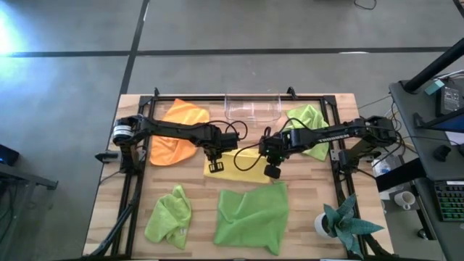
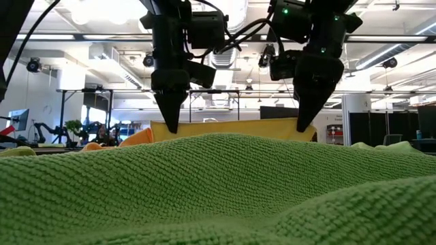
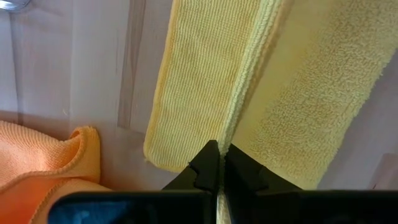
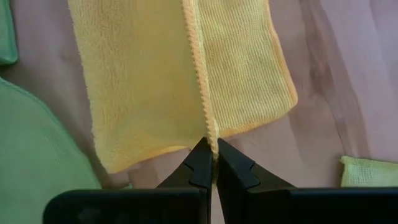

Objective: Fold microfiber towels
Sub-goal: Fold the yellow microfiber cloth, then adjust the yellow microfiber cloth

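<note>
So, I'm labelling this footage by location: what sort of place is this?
Probably an open-plan robotics lab or workshop: polished concrete floor, exposed ceiling with strip lights, and another robot arm on a distant bench.

Robotics lab: open hall, ceiling strip lights point(image 2: 381, 58), other robot arms point(image 2: 48, 129) behind, grey concrete floor point(image 1: 72, 72).

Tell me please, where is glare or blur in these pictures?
High view: bright glare on the floor at the top left corner. Low view: ceiling lights glare behind the arms, and the green towel fills the foreground. Wrist views: the yellow towel is sharp, evenly lit.
</note>
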{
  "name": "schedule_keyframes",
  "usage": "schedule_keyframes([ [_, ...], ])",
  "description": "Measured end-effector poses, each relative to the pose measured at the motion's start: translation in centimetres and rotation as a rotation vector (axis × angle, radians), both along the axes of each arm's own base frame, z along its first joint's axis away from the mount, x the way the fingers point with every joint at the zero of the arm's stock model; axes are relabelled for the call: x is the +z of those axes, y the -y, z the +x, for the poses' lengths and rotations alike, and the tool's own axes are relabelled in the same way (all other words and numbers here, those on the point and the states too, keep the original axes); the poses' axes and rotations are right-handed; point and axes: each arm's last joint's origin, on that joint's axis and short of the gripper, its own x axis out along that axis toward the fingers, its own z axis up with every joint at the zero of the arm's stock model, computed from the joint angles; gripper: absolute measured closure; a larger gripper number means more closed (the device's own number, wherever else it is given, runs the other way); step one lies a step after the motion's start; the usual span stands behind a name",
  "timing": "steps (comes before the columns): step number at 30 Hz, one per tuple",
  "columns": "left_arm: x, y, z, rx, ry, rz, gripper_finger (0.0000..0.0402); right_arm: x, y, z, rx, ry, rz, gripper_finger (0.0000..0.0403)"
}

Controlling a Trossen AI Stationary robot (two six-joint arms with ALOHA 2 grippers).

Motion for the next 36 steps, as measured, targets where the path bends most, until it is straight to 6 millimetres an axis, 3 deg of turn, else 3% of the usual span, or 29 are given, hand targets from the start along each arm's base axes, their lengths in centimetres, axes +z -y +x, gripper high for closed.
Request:
schedule_keyframes([
  [9, 0.0, 0.0, 0.0, 0.008, 0.000, 0.004, 0.0402, 0.0, 0.2, 0.0, 0.021, 0.004, -0.030, 0.0390],
  [16, 0.0, -0.1, 0.0, 0.006, -0.005, 0.041, 0.0400, 0.0, 0.3, 0.0, 0.009, 0.002, -0.055, 0.0360],
  [26, 0.0, -0.3, 0.0, 0.017, -0.007, 0.104, 0.0334, 0.0, 0.4, 0.0, -0.069, 0.007, -0.096, 0.0307],
  [32, 0.5, -0.3, -0.1, 0.017, -0.006, 0.104, 0.0304, 0.8, 0.4, -0.1, -0.097, 0.011, -0.074, 0.0298],
  [36, 1.9, 0.0, -1.0, 0.009, 0.010, 0.079, 0.0301, 2.0, 0.3, -0.4, -0.117, -0.006, -0.061, 0.0303],
])
